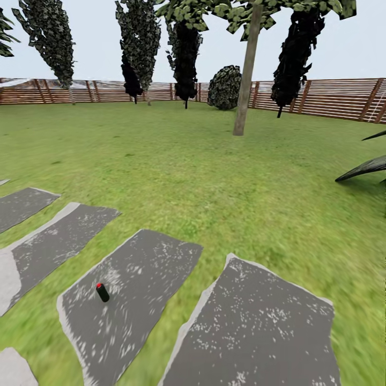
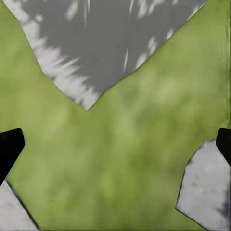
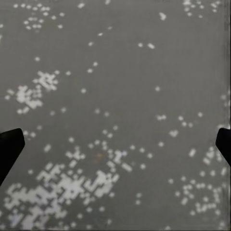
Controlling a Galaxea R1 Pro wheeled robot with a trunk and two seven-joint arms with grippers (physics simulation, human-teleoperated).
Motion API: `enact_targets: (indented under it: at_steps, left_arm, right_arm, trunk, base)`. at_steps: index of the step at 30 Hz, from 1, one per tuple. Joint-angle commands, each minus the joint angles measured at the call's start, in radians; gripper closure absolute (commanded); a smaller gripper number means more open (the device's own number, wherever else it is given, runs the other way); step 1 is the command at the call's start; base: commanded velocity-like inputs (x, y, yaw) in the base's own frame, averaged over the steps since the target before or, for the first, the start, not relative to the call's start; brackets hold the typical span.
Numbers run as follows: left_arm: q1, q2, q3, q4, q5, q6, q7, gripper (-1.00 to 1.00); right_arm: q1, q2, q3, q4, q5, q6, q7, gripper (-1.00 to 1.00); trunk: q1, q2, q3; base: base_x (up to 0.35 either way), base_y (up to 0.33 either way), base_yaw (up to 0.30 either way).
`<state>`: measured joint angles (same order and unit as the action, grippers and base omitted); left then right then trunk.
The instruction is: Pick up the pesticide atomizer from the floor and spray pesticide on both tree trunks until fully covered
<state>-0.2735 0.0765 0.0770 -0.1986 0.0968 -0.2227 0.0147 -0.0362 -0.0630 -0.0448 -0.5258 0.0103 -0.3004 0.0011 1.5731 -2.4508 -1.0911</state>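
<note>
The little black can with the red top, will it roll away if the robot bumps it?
Probably. The can looks like a small smooth cylinder standing upright on a flat stone slab, so a nudge could tip it over and roll it. It looks small, so likely light, and its smooth sides might slip in a loose grip.

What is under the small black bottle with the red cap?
The small black bottle with the red cap stands on a grey speckled stone paving slab, not on the grass. The spot beneath it is hidden.
</note>
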Motion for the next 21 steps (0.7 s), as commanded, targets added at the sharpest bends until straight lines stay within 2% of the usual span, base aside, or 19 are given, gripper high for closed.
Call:
enact_targets:
  at_steps: [1,8,21]
  left_arm:
    - [0.000,0.002,0.000,0.001,0.010,-0.003,-0.001,-1.00]
    - [-0.001,0.013,0.000,0.001,0.013,-0.004,-0.001,-1.00]
    - [0.000,0.014,0.000,0.001,0.012,-0.004,-0.001,-1.00]
  right_arm:
    - [-0.001,0.000,-0.001,0.001,0.002,-0.003,0.000,-1.00]
    - [-0.001,0.001,-0.001,0.001,0.001,-0.003,0.000,-1.00]
    - [-0.001,0.001,-0.001,0.001,0.000,-0.003,-0.001,-1.00]
  trunk:
    - [0.000,0.000,-0.001]
    - [0.000,0.000,-0.001]
    - [0.000,0.000,-0.001]
  base:
    - [0.199,-0.207,0.000]
    - [0.230,-0.192,0.047]
    - [0.233,-0.183,0.259]
